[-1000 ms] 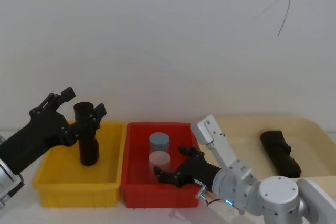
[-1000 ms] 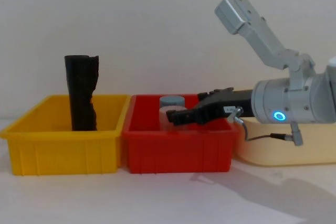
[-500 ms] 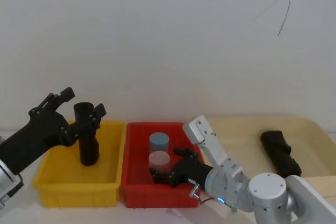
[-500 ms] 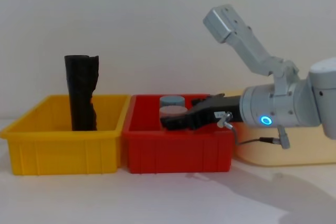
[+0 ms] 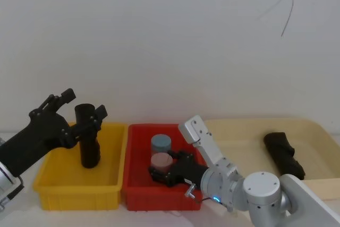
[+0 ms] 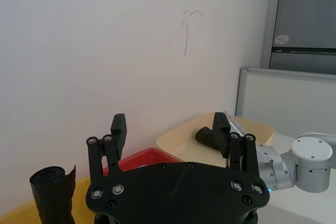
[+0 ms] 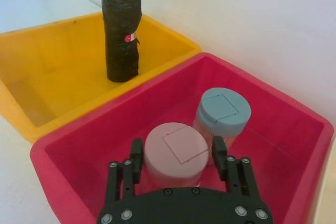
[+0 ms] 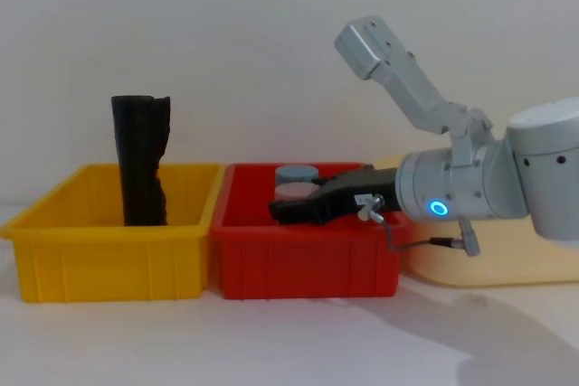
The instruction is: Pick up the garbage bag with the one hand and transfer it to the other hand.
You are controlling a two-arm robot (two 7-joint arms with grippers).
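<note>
The garbage bag (image 5: 89,139) is a tall black crinkled roll that stands upright near the middle of the yellow bin (image 5: 53,184), also seen as the roll (image 8: 140,164) and the roll (image 7: 123,24). My left gripper (image 5: 83,106) is open and overlaps the roll's top in the head view. In the left wrist view the roll (image 6: 52,195) sits beside the spread fingers (image 6: 118,129), not between them. My right gripper (image 7: 177,160) is open inside the red bin (image 5: 138,195), with its fingers on either side of a pink-lidded jar (image 7: 176,148).
A blue-lidded jar (image 5: 161,143) stands behind the pink jar (image 5: 161,160) in the red bin (image 8: 298,268). A second black roll (image 5: 284,155) lies on the beige tray (image 5: 319,131) at the right. The wall is close behind the bins.
My right gripper has slid left through the red bin and now has the pink-lidded jar between its fingers. The left gripper and the standing roll have not moved.
</note>
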